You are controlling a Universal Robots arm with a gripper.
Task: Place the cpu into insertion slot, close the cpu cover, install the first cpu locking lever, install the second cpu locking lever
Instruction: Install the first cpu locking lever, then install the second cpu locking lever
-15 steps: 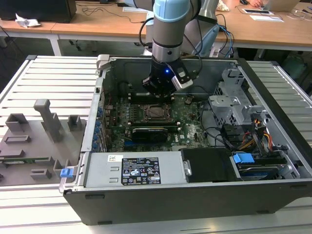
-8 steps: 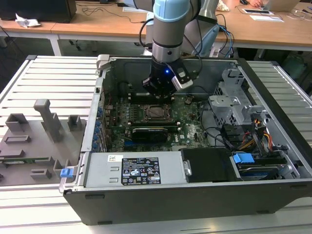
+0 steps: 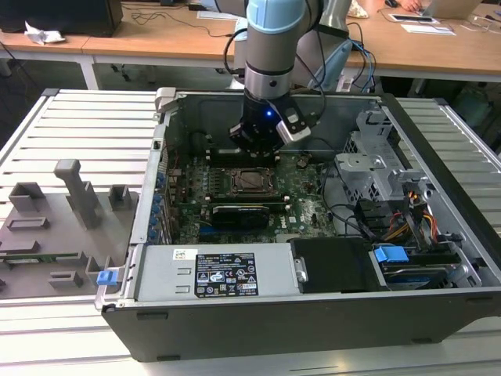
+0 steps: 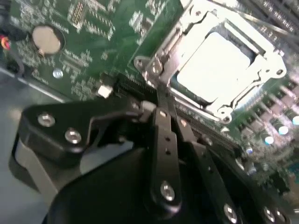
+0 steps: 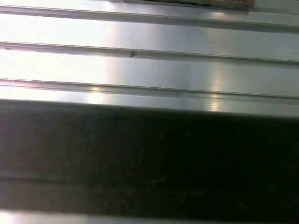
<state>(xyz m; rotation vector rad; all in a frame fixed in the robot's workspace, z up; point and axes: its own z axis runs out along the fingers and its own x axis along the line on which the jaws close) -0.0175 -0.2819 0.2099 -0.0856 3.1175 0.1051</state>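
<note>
The cpu, a silvery square, lies in the insertion slot on the green motherboard. The cpu cover, a thin metal frame, lies flat around it. In the exterior view the cpu sits just below my gripper, which hangs inside the open computer case. In the second wrist view my gripper is shut, its black fingers pressed together at the socket's corner by a metal lever hook. I cannot tell whether a lever is pinched between them.
A long black expansion card lies in front of the socket. The power supply, drive cage and cables crowd the case. Grey fixtures stand on the slatted table. A coin battery sits on the board.
</note>
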